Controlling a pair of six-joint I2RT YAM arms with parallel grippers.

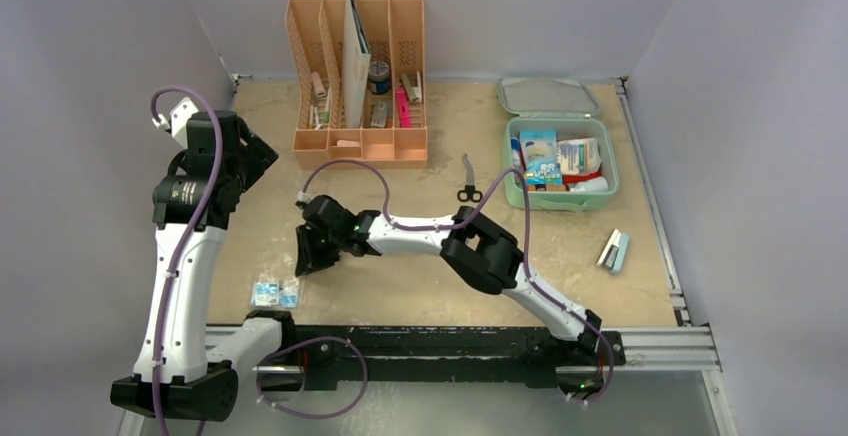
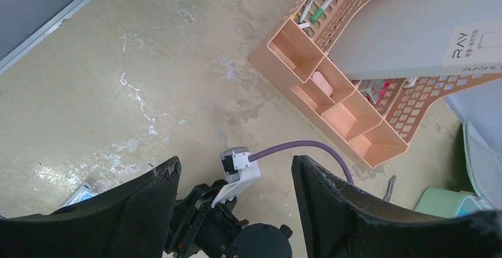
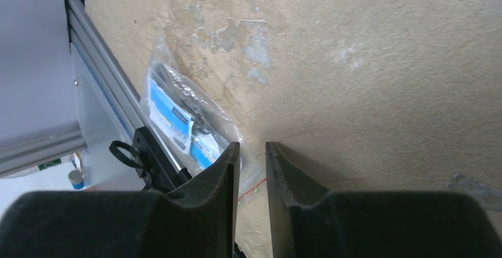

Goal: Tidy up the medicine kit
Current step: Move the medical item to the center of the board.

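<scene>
The right gripper (image 3: 251, 151) is set with its jaws a narrow slit apart beside the clear sachet packet (image 3: 177, 113); whether film is pinched cannot be told. The packet is judged light, limp and slippery, best taken at its edge, and the medicine kit (image 1: 575, 199) is located open at far right, well apart

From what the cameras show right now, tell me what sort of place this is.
Probably a robot test booth, not a home or clinic: plain grey walls box in a scuffed table, left arm and right arm bolted to an aluminium frame, and the medicine kit and organizer look staged.
</scene>
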